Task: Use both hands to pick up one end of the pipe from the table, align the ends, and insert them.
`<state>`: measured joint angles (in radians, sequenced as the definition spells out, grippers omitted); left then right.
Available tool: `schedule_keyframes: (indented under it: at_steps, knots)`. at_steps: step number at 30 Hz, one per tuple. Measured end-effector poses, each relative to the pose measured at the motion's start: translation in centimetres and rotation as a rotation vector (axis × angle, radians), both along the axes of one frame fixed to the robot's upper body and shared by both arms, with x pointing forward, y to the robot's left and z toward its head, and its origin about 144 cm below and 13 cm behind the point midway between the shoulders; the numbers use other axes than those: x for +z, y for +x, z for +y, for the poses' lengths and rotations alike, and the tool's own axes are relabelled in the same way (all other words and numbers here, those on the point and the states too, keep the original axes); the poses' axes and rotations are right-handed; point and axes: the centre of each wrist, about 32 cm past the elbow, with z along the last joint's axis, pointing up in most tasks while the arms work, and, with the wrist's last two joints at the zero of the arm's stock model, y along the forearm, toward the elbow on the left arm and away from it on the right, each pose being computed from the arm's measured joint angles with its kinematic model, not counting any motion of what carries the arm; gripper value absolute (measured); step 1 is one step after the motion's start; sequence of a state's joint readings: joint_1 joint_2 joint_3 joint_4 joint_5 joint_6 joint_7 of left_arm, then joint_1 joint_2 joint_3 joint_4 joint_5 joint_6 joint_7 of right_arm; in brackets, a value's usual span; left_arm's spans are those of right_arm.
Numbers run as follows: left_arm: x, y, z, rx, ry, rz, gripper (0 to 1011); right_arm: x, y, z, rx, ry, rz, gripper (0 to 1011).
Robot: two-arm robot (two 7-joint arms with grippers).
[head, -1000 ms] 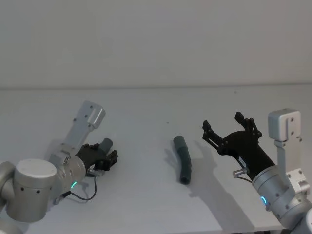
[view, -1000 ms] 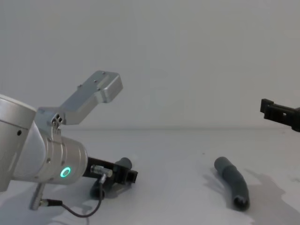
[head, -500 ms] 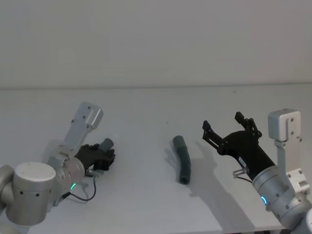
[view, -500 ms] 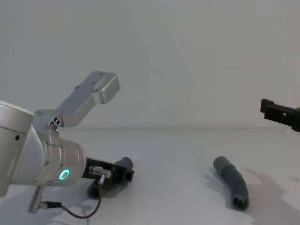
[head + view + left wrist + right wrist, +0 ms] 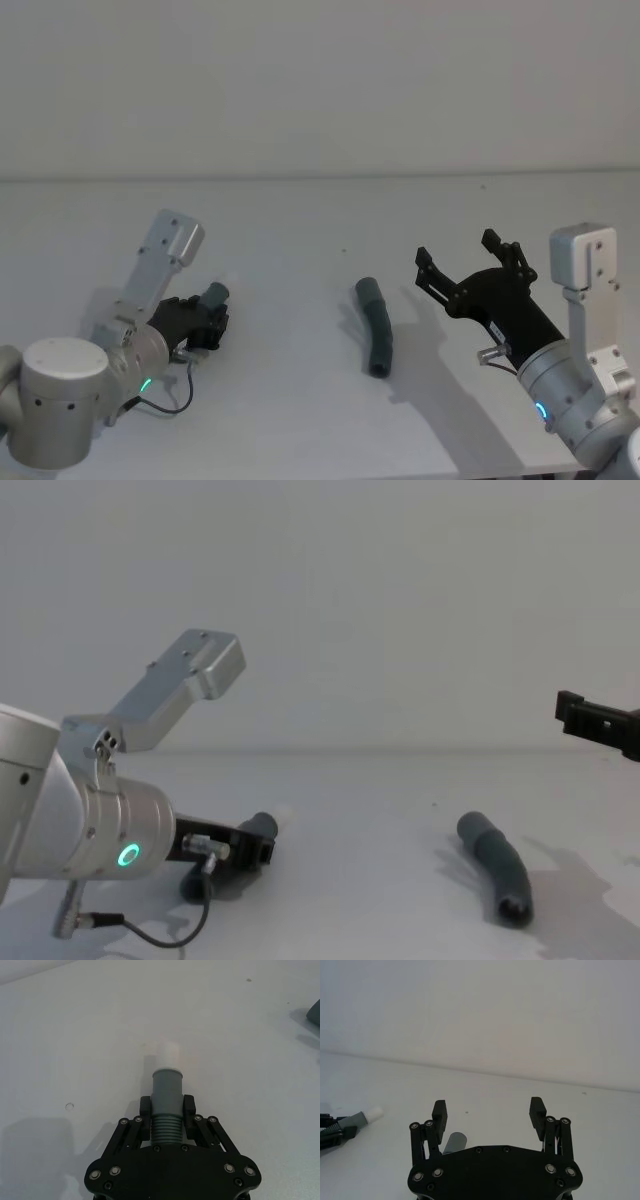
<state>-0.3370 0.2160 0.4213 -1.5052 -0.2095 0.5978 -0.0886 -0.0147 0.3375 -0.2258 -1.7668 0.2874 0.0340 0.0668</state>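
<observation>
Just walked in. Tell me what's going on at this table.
The left claw is shut on one ribbed hose piece, low over the table on the robot's left, with its white tube tip sticking out in front. The right claw hangs open above the table on the right. The second hose piece lies loose on the table between them, not yet picked up, so the ends are not joined.

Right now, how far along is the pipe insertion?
Done: the left gripper is shut on the white-tipped piece, low by the table. In hand: the right gripper is open, held above the table to the right of the second piece, which lies untouched. Left: grasp that piece, align the ends, insert.
</observation>
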Motion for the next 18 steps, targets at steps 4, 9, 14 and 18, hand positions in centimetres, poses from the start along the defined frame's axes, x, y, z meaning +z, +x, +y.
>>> schedule_keyframes:
  at_steps: [4, 9, 14, 18]
  knots:
    - [-0.02, -0.09, 0.05, 0.002, -0.003, -0.003, 340, 0.00, 0.00, 0.00, 0.000, 0.000, 0.000, 1002]
    - [-0.01, -0.15, 0.10, 0.002, -0.006, -0.006, 339, 0.00, 0.00, 0.00, 0.000, 0.000, 0.000, 1002]
    - [0.00, -0.22, 0.11, 0.001, -0.016, -0.012, 340, 0.00, 0.00, 0.00, 0.000, 0.000, 0.000, 1002]
    - [0.07, -0.25, 0.10, -0.001, -0.025, -0.021, 340, 0.00, 0.00, 0.00, 0.000, 0.000, 0.000, 1002]
